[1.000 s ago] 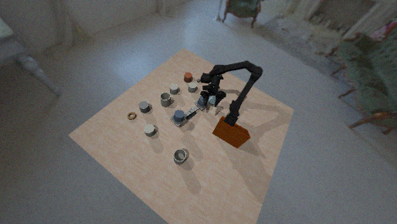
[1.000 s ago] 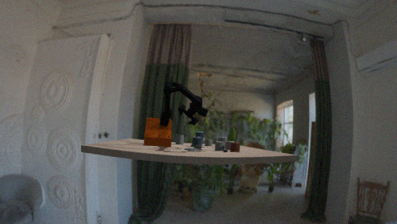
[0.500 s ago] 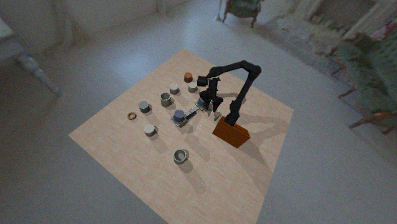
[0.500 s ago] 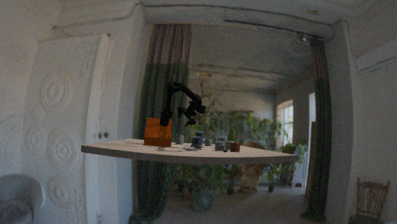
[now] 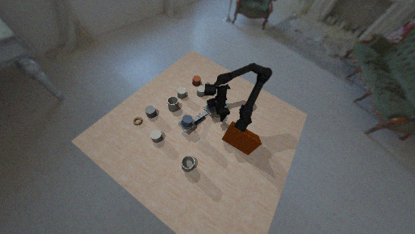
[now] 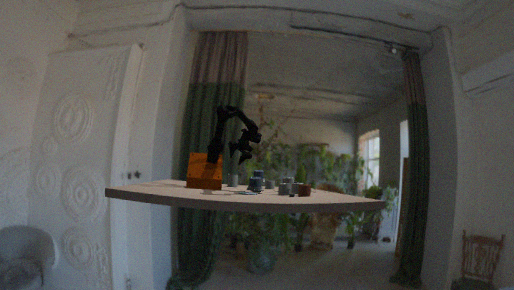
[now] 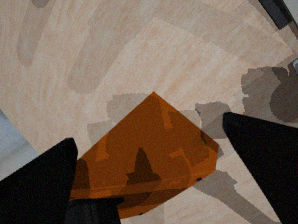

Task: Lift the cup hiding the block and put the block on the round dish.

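Observation:
One blue-grey cup (image 5: 187, 120) (image 6: 258, 173) stands on one end of the balance (image 5: 200, 117). The other cup (image 6: 255, 185) stands on the opposite end, nearer the exterior camera; the arm hides it in the top view. No block shows, and which cup covers it cannot be told. The pale round dish (image 6: 247, 193) lies on the table beside that second cup, mostly behind the gripper in the top view. My gripper (image 5: 216, 110) (image 6: 237, 154) (image 7: 150, 132) is open and empty, raised above the table on the dish side of the balance, its wrist camera looking back at the base.
The orange base block (image 5: 242, 138) (image 6: 204, 171) (image 7: 150, 145) carries the arm. An open grey cup (image 5: 188, 164) stands apart toward the front. A taller grey cup (image 5: 173, 104), several grey and white cylinders, a reddish cylinder (image 5: 196, 81) and a small ring (image 5: 137, 117) are beyond the balance.

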Controlling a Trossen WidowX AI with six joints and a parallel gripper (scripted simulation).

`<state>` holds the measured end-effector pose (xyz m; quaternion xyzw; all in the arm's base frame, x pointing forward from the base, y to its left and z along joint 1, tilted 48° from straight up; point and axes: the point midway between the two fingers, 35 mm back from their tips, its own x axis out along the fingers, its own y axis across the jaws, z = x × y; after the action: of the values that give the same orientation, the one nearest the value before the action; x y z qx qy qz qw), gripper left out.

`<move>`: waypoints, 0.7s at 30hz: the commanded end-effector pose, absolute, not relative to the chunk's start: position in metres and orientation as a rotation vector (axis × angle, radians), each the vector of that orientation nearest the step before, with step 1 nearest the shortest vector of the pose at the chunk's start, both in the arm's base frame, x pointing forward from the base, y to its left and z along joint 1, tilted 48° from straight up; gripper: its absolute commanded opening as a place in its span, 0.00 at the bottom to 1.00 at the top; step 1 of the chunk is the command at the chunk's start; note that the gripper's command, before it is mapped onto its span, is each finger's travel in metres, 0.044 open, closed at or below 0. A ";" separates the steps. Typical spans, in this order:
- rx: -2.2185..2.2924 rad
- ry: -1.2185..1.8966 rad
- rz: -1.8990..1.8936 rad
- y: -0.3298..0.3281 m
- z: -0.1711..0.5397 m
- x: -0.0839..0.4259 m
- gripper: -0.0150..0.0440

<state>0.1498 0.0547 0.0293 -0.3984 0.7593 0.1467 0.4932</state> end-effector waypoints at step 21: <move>-1.070 1.356 -0.236 0.064 0.022 0.156 1.00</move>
<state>0.1553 0.0630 0.0220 -0.4665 0.6257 -0.0799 0.6201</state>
